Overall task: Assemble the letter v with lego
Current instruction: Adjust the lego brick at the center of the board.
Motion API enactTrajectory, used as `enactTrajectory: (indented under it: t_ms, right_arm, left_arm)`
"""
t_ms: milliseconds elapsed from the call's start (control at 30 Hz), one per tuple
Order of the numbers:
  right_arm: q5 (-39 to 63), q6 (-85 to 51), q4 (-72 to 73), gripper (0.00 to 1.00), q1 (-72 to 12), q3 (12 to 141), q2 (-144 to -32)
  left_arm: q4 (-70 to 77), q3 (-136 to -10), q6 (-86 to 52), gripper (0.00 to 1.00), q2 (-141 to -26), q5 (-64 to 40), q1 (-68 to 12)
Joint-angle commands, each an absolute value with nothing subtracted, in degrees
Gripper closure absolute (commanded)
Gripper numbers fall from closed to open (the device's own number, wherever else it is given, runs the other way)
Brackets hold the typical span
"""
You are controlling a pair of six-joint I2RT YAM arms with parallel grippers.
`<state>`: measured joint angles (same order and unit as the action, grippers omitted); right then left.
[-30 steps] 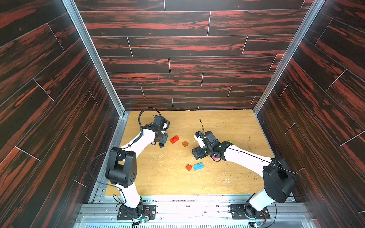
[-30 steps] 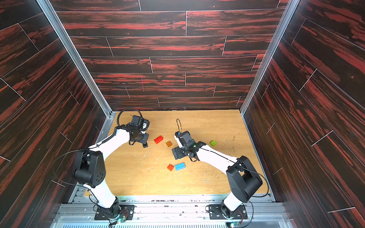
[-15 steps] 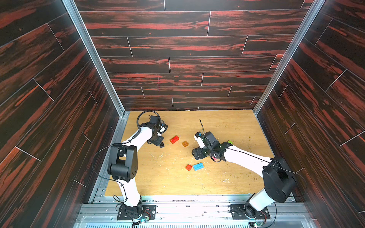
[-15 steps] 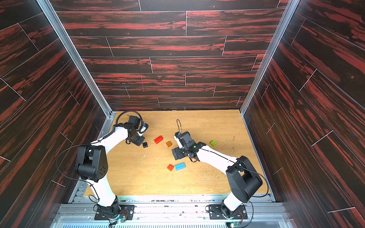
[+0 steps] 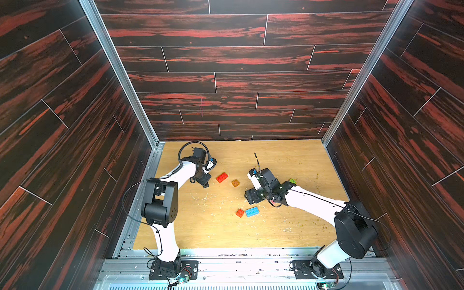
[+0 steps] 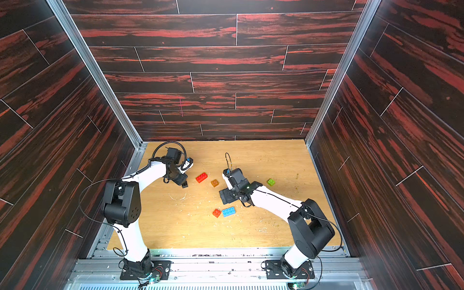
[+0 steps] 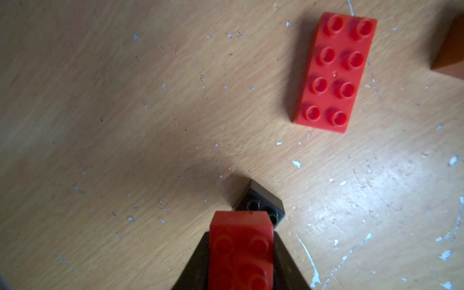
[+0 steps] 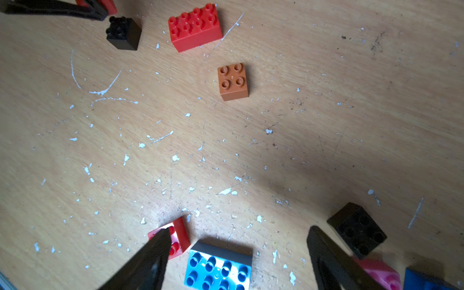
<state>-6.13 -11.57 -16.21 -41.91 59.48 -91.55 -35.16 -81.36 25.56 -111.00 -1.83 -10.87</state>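
Red square studded brick (image 7: 240, 251) pinched in left gripper (image 7: 241, 234); elbow just swung inward, tip beside black square brick (image 7: 259, 200) on bench (image 5: 200, 233), long red brick (image 5: 221, 177) at its 2 o'clock; right gripper (image 8: 238, 229) spread, empty, so V looks unstarted.

no legible text, labels or nos.

In the right wrist view the pink brick (image 8: 381, 273) and dark blue brick (image 8: 424, 280) run off the edge.

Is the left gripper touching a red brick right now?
Touching. The left wrist view shows the small red brick clamped in the left gripper, black fingers pressed flush against both its sides, no gap.
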Motion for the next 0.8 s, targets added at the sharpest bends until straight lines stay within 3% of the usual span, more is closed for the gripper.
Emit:
enactTrajectory:
  t_ms: [0, 767]
  right_arm:
    - [-5.5, -12.0, -16.2, 0.12, -42.4, 58.9, -90.5]
    - [-4.4, -12.4, -15.6, 0.12, -42.4, 58.6, -91.7]
  left_arm:
    - [-37.3, -83.6, 26.7, 0.8, -111.7, -1.3, -10.9]
    - [-39.1, -81.3, 26.1, 0.8, -109.2, 0.2, -10.9]
